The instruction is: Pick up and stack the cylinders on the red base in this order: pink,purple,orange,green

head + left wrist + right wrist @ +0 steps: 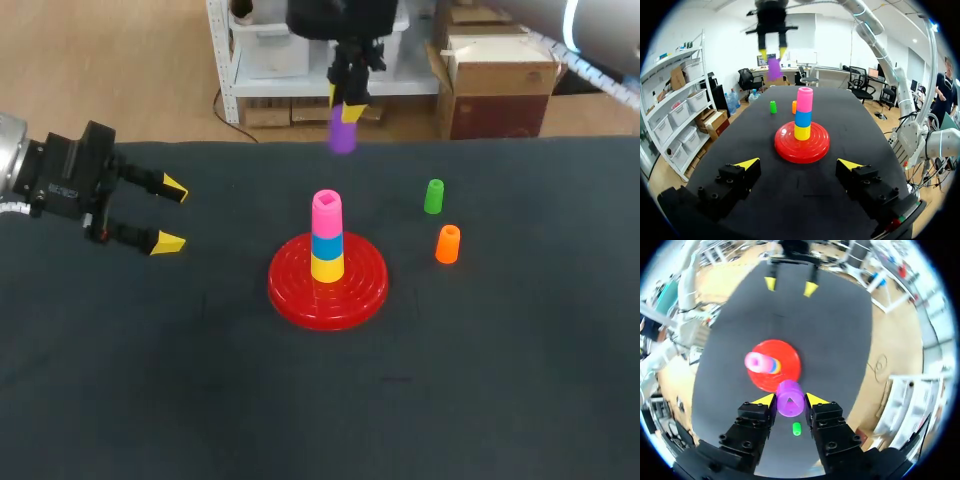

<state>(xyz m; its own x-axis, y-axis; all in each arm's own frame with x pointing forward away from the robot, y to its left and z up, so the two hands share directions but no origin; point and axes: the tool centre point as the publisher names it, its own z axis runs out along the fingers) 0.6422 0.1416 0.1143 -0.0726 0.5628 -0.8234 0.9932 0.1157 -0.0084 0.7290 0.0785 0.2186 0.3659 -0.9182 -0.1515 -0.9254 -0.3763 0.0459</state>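
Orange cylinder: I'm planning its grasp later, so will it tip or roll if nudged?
The orange cylinder stands upright, taller than wide, so a sideways nudge could tip it; then it would probably roll. It looks like smooth hard plastic: likely stiff, light, somewhat slippery.

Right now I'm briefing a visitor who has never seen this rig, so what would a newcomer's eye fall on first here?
First the red base at the middle of the table, bearing a tower topped by the pink cylinder. Next the purple cylinder, held high over the table's far side, clamped in the right gripper. The left gripper hangs open at the left, and the green cylinder and orange cylinder stand loose to the base's right.
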